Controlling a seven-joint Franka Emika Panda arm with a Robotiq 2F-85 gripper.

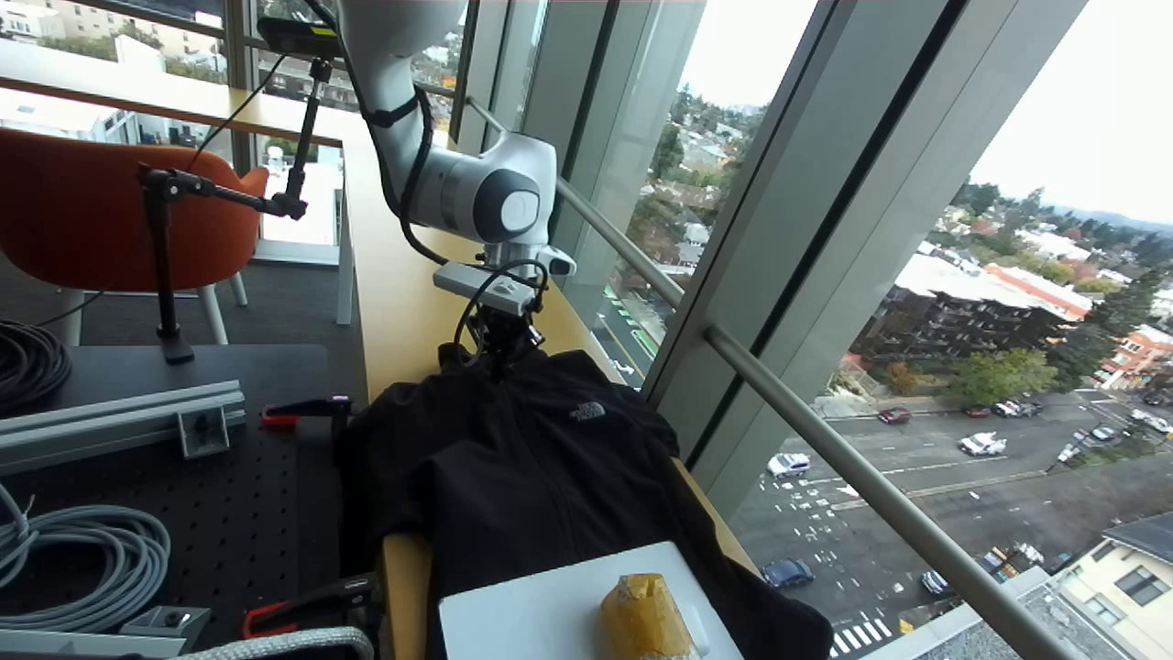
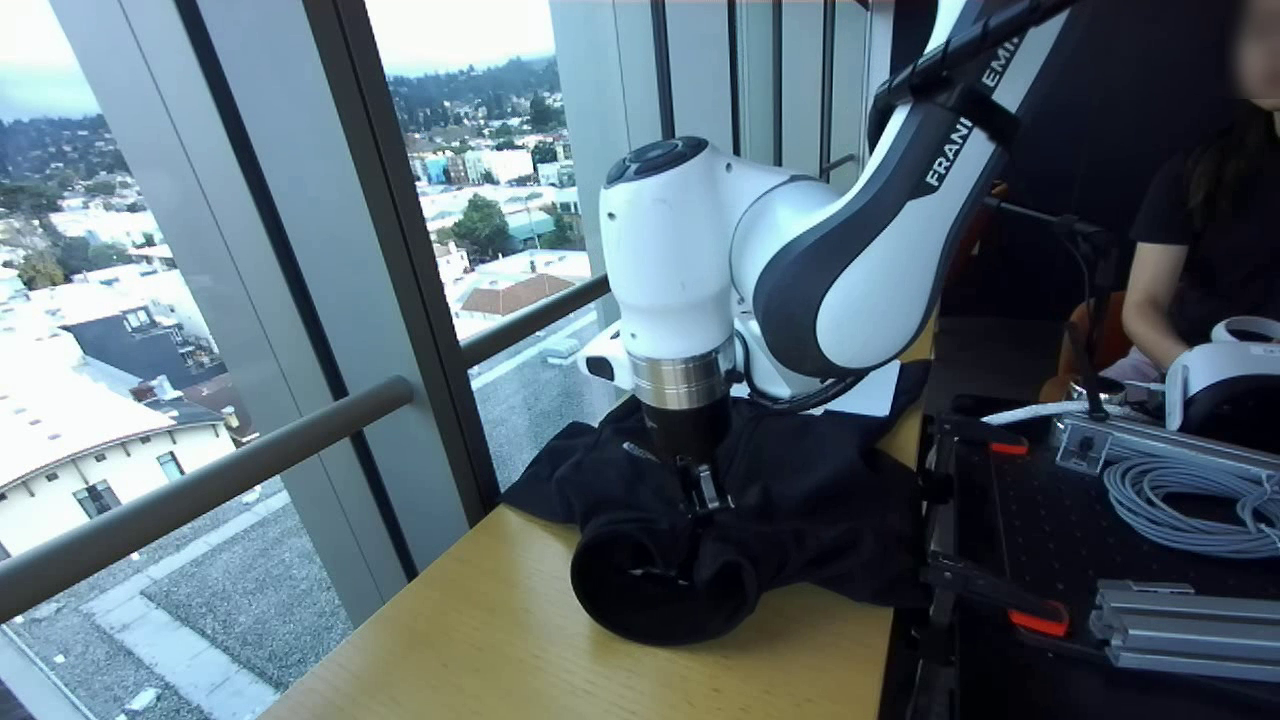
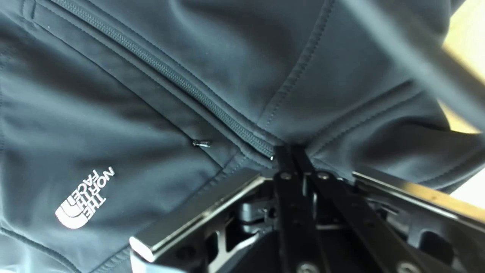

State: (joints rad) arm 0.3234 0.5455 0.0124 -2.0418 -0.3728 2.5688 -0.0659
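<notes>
Black jacket (image 1: 531,449); zipper (image 3: 174,79) part-hidden behind end effector (image 3: 289,149).

The jacket (image 3: 227,76) reads "THE NORTH FACE", the arm (image 2: 790,225) "FRAN… EMI…".

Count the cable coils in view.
2: a black coil at the left edge of an exterior view and, lower there, a grey coil. Others may be hidden.

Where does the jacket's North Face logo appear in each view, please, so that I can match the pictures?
In an exterior view: the logo, just below centre.
In an exterior view: the logo, small and faint, just below centre.
Wrist view: the logo, lower left.
Shared landmark: the black gripper, at the jacket in all three.
</notes>
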